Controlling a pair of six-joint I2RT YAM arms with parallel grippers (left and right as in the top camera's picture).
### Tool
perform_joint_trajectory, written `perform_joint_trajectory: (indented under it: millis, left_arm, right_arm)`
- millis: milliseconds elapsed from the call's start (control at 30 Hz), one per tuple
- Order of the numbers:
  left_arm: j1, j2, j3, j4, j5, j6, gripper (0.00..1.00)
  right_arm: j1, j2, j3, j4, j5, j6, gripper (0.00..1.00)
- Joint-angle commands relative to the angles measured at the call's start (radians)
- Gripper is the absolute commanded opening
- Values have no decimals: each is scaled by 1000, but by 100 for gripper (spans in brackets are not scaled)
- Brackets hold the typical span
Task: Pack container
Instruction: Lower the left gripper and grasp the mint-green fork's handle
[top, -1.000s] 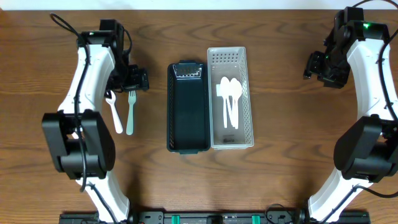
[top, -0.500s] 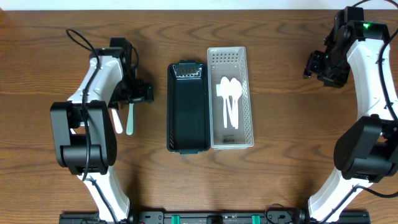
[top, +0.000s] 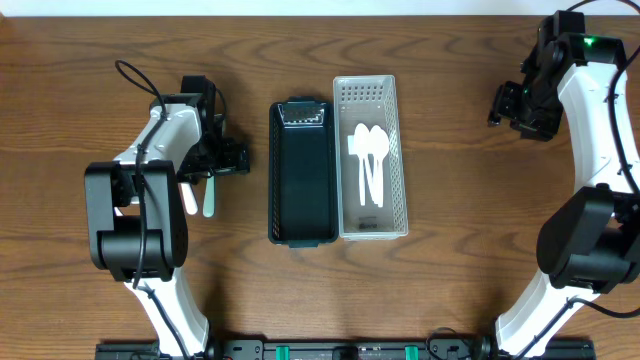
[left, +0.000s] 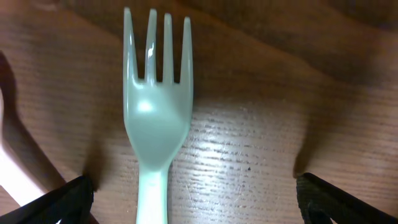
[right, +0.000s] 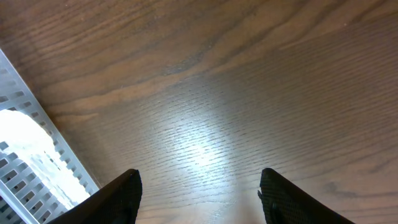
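The left pincer (top: 228, 157) hangs low over the pale green fork (left: 155, 118), which lies flat on the tabletop (top: 80, 80) left of the black container (top: 302, 180). Its jaws stand fully wide and hold nothing. In the wrist view the fork's neck sits off-centre between the fingertips, nearer the one beside the white spoon (top: 188, 195). A good grasp probably needs a small sideways shift to centre the neck, then a straight descent until the tips almost touch the wood, so that closing does not nudge the fork or catch the spoon. The white basket (top: 400, 160) beside the container already holds spoons (top: 370, 165). The right pincer (top: 505, 105) waits well apart, partly open and empty.
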Motion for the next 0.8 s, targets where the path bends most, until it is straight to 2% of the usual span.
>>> perform_joint_trajectory:
  millis: [0,167,467,767]
  left_arm:
    - [-2,2,-11,9,14,28,98]
    - [-2,2,-17,1,11,28,98]
    - [-2,11,-54,-6,-82,24,94]
    - [-2,28,-61,-6,-84,24,94]
  right_arm:
    - [2,6,-5,-1,-3,-10,64]
    - [2,6,-5,-8,-3,-10,64]
    - [2,6,-5,-11,-4,-10,64]
    - [2,6,-5,-17,-4,-10,63]
